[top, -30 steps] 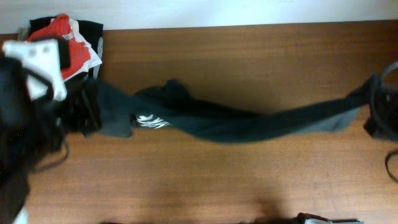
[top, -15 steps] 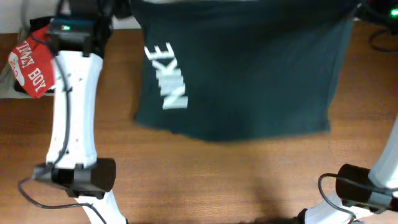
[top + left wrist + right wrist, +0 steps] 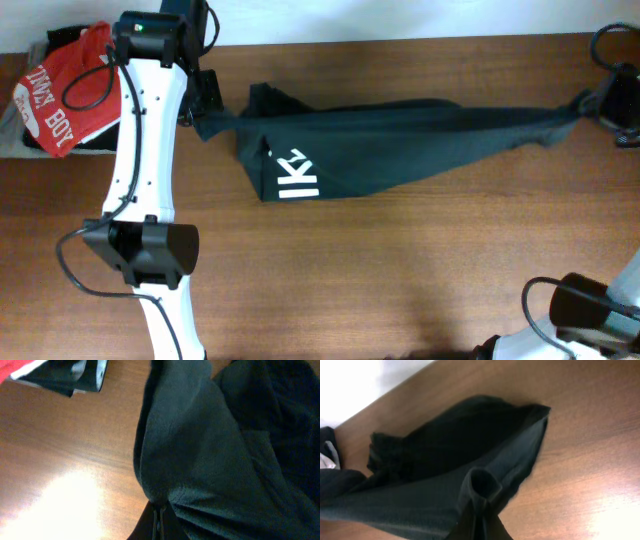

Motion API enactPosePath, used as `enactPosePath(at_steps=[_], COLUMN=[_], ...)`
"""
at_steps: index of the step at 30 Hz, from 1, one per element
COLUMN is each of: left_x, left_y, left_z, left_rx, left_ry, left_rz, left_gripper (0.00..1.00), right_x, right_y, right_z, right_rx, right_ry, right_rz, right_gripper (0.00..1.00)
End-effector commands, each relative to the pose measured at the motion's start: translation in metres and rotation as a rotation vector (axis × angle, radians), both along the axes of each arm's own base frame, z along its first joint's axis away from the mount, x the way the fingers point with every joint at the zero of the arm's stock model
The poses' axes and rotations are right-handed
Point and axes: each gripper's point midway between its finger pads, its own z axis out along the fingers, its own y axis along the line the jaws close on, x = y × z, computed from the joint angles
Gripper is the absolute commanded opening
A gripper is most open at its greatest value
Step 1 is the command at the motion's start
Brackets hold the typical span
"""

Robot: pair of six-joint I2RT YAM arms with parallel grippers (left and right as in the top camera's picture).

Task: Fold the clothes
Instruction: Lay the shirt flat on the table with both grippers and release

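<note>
The clothes (image 3: 420, 140), a black T-shirt, hang stretched in a long band across the back half of the table, with a white logo (image 3: 297, 177) on the drooping left part. My left gripper (image 3: 207, 120) is shut on the shirt's left end. In the left wrist view the gripper (image 3: 160, 521) pinches the bunched black fabric (image 3: 200, 460) above the wood. My right gripper (image 3: 592, 105) is shut on the right end. The right wrist view has the gripper (image 3: 479, 520) closed on a fold of the shirt (image 3: 420, 495).
A red shirt (image 3: 50, 100) with white lettering lies on a dark pile at the back left corner; the pile's edge (image 3: 75, 377) shows in the left wrist view. My left arm's elbow (image 3: 150, 255) hangs over the table's left side. The right arm's elbow (image 3: 580, 305) is at bottom right.
Half a second ago the shirt was held up spread wide with its logo showing. Now it is pulled into a narrower, lower band between both grippers.
</note>
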Motion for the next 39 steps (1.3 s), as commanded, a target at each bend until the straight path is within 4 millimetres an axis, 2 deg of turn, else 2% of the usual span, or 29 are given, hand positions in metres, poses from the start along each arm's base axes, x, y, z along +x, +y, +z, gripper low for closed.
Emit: enactPosePath(at_steps=[1, 2, 4, 5, 6, 9, 11, 12, 14, 15, 16, 17, 18, 19, 20, 22, 23, 25, 26, 27, 29, 30, 31, 32, 33, 34, 36, 39], left_x=[-0.024, -0.032, -0.069, -0.096, -0.116, -0.165, -0.19, -0.205, -0.238, -0.248, -0.256, -0.262, -0.266, -0.263, -0.254, -0.213, -0.202, -0.169, -0.149, -0.128, -0.103, -0.09, -0.083, -0.079, -0.077, -0.073, -0.066, -0.069], left_y=[0.009, 0.008, 0.005, -0.001, -0.004, -0.024, -0.045, -0.048, -0.041, -0.039, -0.038, -0.036, -0.035, -0.035, -0.036, -0.046, -0.048, -0.047, -0.043, -0.047, -0.054, -0.057, -0.062, -0.073, -0.085, -0.093, -0.094, -0.095], left_z=[0.05, 0.053, 0.054, 0.053, 0.051, 0.034, 0.014, 0.0, -0.039, -0.055, -0.067, -0.076, -0.084, -0.09, -0.09, -0.087, -0.085, -0.077, -0.073, -0.072, -0.084, -0.102, -0.124, -0.145, -0.158, -0.165, -0.173, -0.18], left_rx=[-0.026, -0.036, -0.067, -0.112, -0.111, -0.182, -0.274, -0.287, -0.275, -0.27, -0.265, -0.256, -0.251, -0.25, -0.252, -0.299, -0.31, -0.295, -0.268, -0.267, -0.27, -0.255, -0.24, -0.257, -0.292, -0.317, -0.309, -0.305], left_ry=[-0.12, -0.114, -0.073, -0.04, -0.028, -0.011, 0.03, 0.067, 0.171, 0.202, 0.233, 0.263, 0.282, 0.269, 0.235, 0.068, 0.026, -0.119, -0.194, -0.254, -0.279, -0.258, -0.213, -0.16, -0.137, -0.135, -0.143, -0.122], left_rz=[0.061, 0.057, 0.049, 0.035, 0.023, -0.034, -0.075, -0.056, 0.052, 0.091, 0.102, 0.11, 0.113, 0.111, 0.106, 0.065, 0.058, 0.05, 0.055, 0.024, -0.001, -0.04, -0.1, -0.218, -0.298, -0.365, -0.404, -0.43], left_gripper=[0.01, 0.0, 0.01, 0.01, 0.0, 0.0, 0.0, 0.01, 0.0, 0.01, 0.01, 0.01, 0.21, 0.67, 0.67, 0.86, 0.92, 0.93, 0.81, 0.58, 0.37, 0.36, 0.38, 0.55, 0.73, 0.8, 0.85, 0.85], right_x=[-0.046, -0.063, -0.087, -0.104, -0.116, -0.144, -0.155, -0.162, -0.166, -0.166, -0.166, -0.166, -0.165, -0.162, -0.157, -0.14, -0.134, -0.127, -0.125, -0.124, -0.118, -0.111, -0.104, -0.093, -0.086, -0.08, -0.068, -0.059], right_y=[0.001, 0.001, 0.0, -0.007, -0.013, -0.032, -0.045, -0.05, -0.054, -0.054, -0.053, -0.052, -0.053, -0.052, -0.053, -0.053, -0.053, -0.058, -0.058, -0.058, -0.053, -0.045, -0.036, -0.026, -0.019, -0.013, 0.001, 0.015], right_z=[-0.007, -0.019, -0.028, -0.037, -0.046, -0.087, -0.111, -0.122, -0.137, -0.141, -0.146, -0.151, -0.155, -0.157, -0.157, -0.151, -0.147, -0.145, -0.145, -0.148, -0.155, -0.159, -0.164, -0.17, -0.175, -0.18, -0.19, -0.209], right_rx=[-0.075, -0.094, -0.11, -0.123, -0.122, -0.062, -0.015, 0.011, 0.071, 0.076, 0.086, 0.095, 0.104, 0.121, 0.135, 0.169, 0.16, 0.146, 0.152, 0.16, 0.175, 0.182, 0.179, 0.172, 0.166, 0.155, 0.159, 0.152], right_ry=[0.067, 0.11, 0.11, 0.094, 0.083, 0.133, 0.161, 0.172, 0.161, 0.168, 0.184, 0.198, 0.21, 0.208, 0.194, 0.116, 0.08, 0.046, 0.044, 0.051, 0.078, 0.097, 0.116, 0.131, 0.147, 0.163, 0.188, 0.255], right_rz=[-0.027, -0.047, -0.126, -0.203, -0.255, -0.435, -0.533, -0.586, -0.628, -0.628, -0.626, -0.625, -0.624, -0.617, -0.609, -0.57, -0.528, -0.508, -0.505, -0.502, -0.47, -0.431, -0.383, -0.315, -0.274, -0.242, -0.175, -0.114], right_gripper=[0.04, 0.04, 0.04, 0.04, 0.04, 0.04, 0.04, 0.04, 0.04, 0.12, 0.15, 0.51, 0.96, 0.99, 0.99, 0.99, 0.99, 0.99, 1.0, 0.85, 0.71, 0.72, 0.72, 0.73, 0.76, 0.76, 0.77, 0.76])
